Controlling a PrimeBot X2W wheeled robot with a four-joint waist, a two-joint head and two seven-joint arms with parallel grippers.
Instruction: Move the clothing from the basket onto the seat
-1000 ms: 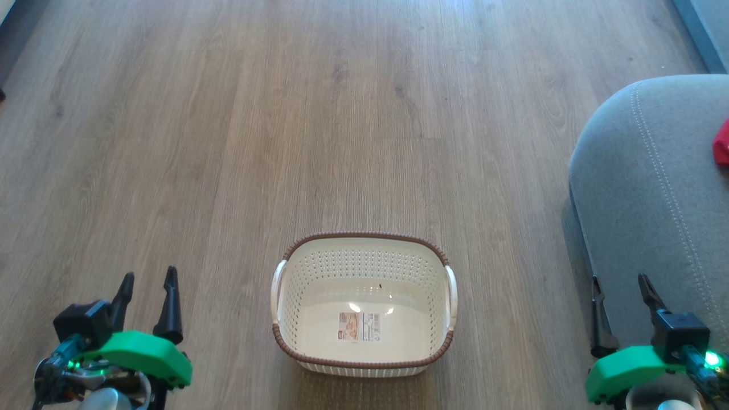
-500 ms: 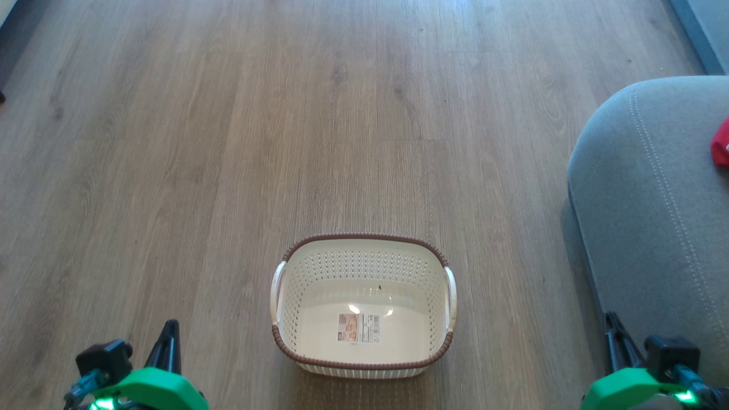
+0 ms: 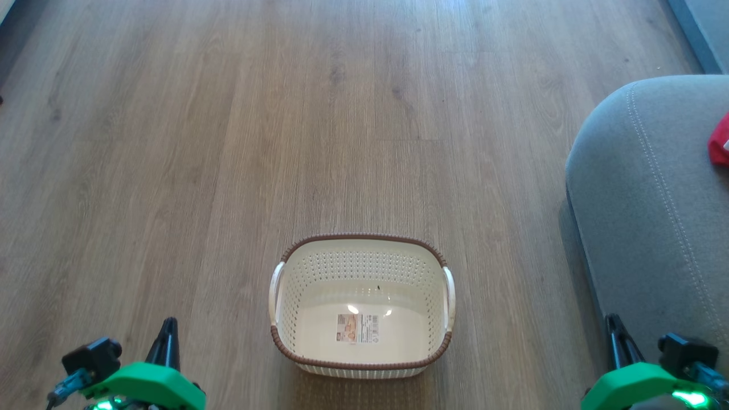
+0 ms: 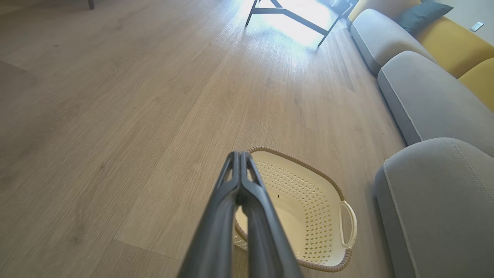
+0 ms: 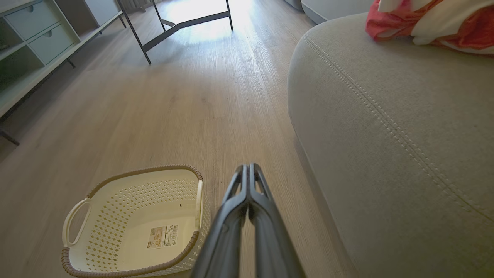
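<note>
The cream basket (image 3: pixel 296 285) with a brown rim stands on the wood floor, holding nothing but a label sticker (image 3: pixel 357 328) on its bottom; it also appears as the basket (image 4: pixel 320 216) and the basket (image 5: pixel 115 235) in the wrist views. Red and white clothing (image 5: pixel 424 19) lies on the grey seat (image 5: pixel 386 127), with a red edge of the clothing (image 3: pixel 720 142) at the head view's right border on the seat (image 3: pixel 643 199). My left gripper (image 3: pixel 167 333) is shut at lower left, left of the basket; its tips (image 4: pixel 239 156) touch. My right gripper (image 3: pixel 614 324) is shut beside the seat; its tips (image 5: pixel 247 168) meet.
Dark metal table legs (image 5: pixel 181 23) stand farther along the floor. A pale drawer unit (image 5: pixel 34 34) runs along one side. More grey sofa cushions (image 4: pixel 424 100) with yellow backs (image 4: pixel 455 42) continue beyond the seat.
Both grippers have shut and drawn back toward the bottom edge of the head view. The basket and the clothing have stayed put.
</note>
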